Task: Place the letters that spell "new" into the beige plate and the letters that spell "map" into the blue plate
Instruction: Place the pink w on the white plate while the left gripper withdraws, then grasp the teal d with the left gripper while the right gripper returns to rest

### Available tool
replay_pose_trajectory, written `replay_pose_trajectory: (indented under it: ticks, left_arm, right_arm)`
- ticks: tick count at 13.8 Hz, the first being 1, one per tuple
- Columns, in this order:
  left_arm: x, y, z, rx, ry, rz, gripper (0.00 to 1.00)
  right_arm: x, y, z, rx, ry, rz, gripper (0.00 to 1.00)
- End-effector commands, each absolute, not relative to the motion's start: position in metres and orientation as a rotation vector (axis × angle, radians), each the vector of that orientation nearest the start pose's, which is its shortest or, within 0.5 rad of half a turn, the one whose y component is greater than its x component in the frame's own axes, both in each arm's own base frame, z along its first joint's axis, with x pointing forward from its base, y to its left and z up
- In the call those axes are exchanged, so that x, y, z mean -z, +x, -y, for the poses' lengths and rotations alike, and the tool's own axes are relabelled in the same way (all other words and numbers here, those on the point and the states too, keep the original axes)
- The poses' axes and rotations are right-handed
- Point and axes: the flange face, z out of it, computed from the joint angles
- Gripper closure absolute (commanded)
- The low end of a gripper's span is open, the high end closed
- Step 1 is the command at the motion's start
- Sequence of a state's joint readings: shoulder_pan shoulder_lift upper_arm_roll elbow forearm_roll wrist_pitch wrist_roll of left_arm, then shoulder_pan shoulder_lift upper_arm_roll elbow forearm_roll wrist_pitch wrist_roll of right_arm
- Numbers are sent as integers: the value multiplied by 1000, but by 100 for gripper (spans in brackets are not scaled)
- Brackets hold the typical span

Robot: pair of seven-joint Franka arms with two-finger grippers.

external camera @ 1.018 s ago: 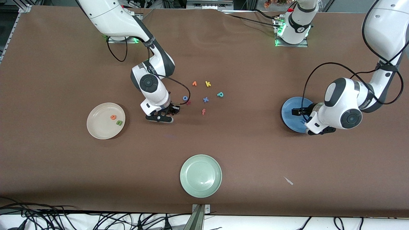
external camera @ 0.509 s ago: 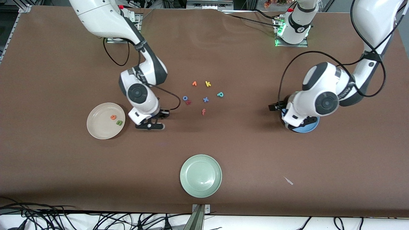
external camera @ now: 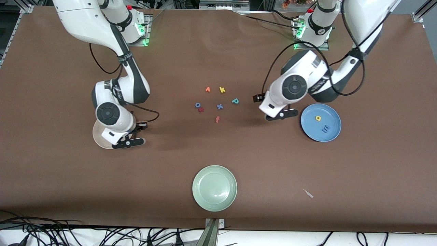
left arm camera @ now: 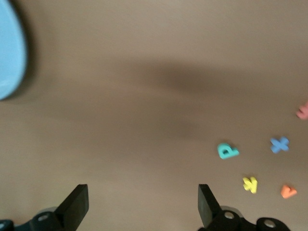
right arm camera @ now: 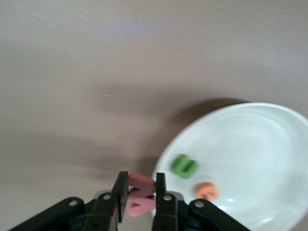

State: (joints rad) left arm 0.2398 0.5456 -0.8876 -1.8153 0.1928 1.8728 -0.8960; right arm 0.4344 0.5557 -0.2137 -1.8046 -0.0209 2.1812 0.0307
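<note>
Salmon-red foam w (right arm camera: 141,197), pinched by right gripper (right arm camera: 140,198), now reaches the cream-beige round plate (right arm camera: 250,159) on brown tablecloth (external camera: 218,153); open-fingered left gripper (left arm camera: 139,204) left the blue plate (external camera: 329,131).

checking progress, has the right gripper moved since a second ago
Yes. The right gripper, shut on the w, went from beside the loose letters to the beige plate's rim.

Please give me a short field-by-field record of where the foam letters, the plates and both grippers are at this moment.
right gripper: shut on salmon-red foam w, over the round cream-beige plate's rim
beige plate contents: green foam n, orange foam e
left gripper: open, empty, over bare table between the round blue plate and the loose letters
blue plate contents: yellow foam a, blue foam m
still loose: teal-green foam p
</note>
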Motion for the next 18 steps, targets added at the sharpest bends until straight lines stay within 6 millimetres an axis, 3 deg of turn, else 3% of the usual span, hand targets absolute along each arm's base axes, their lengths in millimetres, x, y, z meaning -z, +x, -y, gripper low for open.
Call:
replay_pose_trajectory:
  ticks: [1, 3, 4, 5, 10, 12, 15, 18]
  left_arm:
    - [-293, 498, 354, -604, -3102, 175, 0]
    - [-289, 483, 381, -586, -3131, 68, 0]
    - [-286, 479, 390, -578, -3153, -11, 0]
    - [-282, 479, 393, -581, -3174, -87, 0]
    - [-246, 478, 398, -532, -3211, -478, 0]
    - [-234, 460, 420, -453, -3148, -676, 0]
    - [-212, 440, 433, -310, -3069, -856, 0]
    - [-181, 435, 435, -205, -3034, -995, 0]
  right_arm:
    - [-237, 618, -121, -284, -3258, 424, 92]
    - [-233, 619, -103, -310, -3266, 380, 89]
    - [-232, 618, -98, -336, -3265, 365, 68]
    - [-232, 618, -97, -335, -3269, 346, 1]
    - [-243, 618, -125, -326, -3251, 403, 0]
    - [-255, 621, -136, -345, -3218, 364, 0]
    - [-286, 623, -179, -415, -3189, 236, 0]
    - [-296, 621, -203, -410, -3195, 200, 0]
